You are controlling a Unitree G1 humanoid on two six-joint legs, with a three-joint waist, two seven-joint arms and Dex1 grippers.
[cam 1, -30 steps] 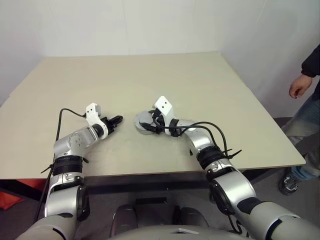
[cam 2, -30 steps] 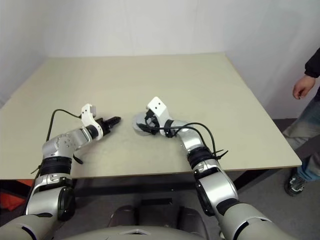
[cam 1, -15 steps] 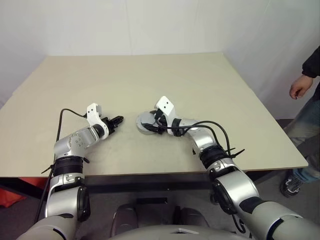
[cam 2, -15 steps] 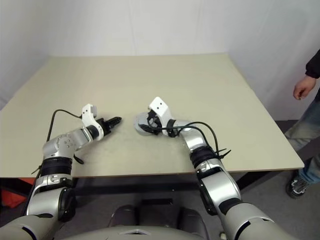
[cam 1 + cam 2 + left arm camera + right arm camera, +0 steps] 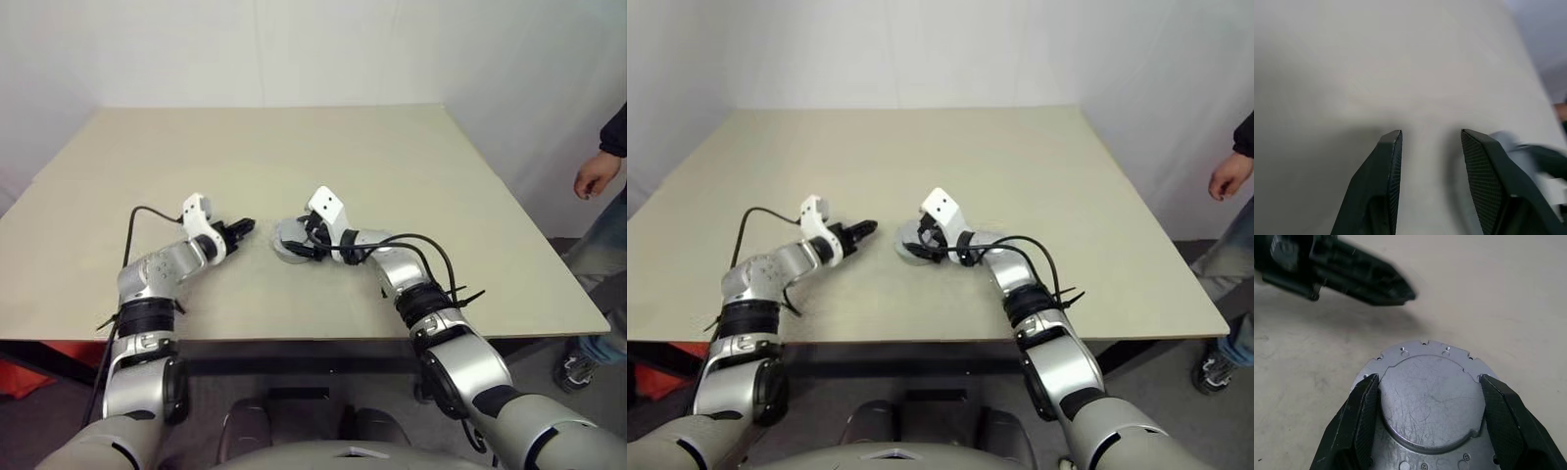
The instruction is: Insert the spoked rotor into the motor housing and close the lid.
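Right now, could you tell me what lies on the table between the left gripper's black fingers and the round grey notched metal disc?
Nothing: in the right wrist view, only bare beige table separates the left gripper from the round grey notched metal disc.

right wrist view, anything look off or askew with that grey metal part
Nothing stands out. The lid lies flat on the motor housing, with the right gripper jaws on either side of its raised centre. Its face shows fine scratches, which look like ordinary wear. The left gripper hovers nearby, empty.
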